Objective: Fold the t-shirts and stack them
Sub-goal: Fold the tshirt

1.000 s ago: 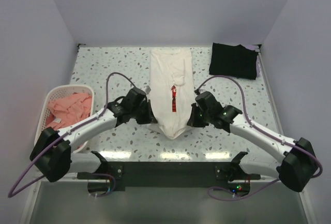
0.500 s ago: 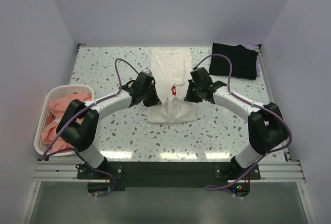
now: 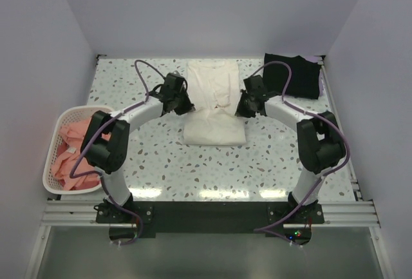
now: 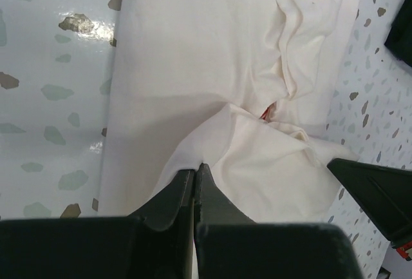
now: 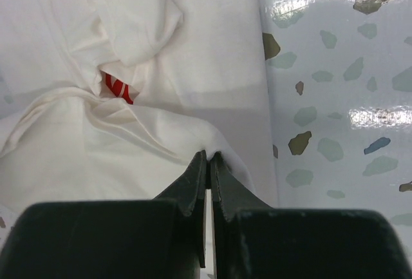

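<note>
The white t-shirt (image 3: 212, 102) lies in the middle of the table, its near part doubled over toward the back. A scrap of its red print (image 5: 118, 88) shows in the fold. My left gripper (image 3: 185, 109) is shut on the folded hem at the shirt's left edge (image 4: 193, 168). My right gripper (image 3: 239, 111) is shut on the hem at the right edge (image 5: 207, 155). The black t-shirt (image 3: 291, 75) lies folded at the back right. Salmon-pink t-shirts (image 3: 76, 142) fill the basket at the left.
The white lattice basket (image 3: 49, 169) stands at the table's left edge. White walls close in the back and both sides. The black shirt's corner (image 4: 400, 31) shows in the left wrist view. My right gripper's fingers (image 4: 376, 192) also show there.
Both grippers have carried the shirt's near hem from the front toward the back, doubling the shirt over. The red print is now almost covered. Both arms are stretched farther out.
</note>
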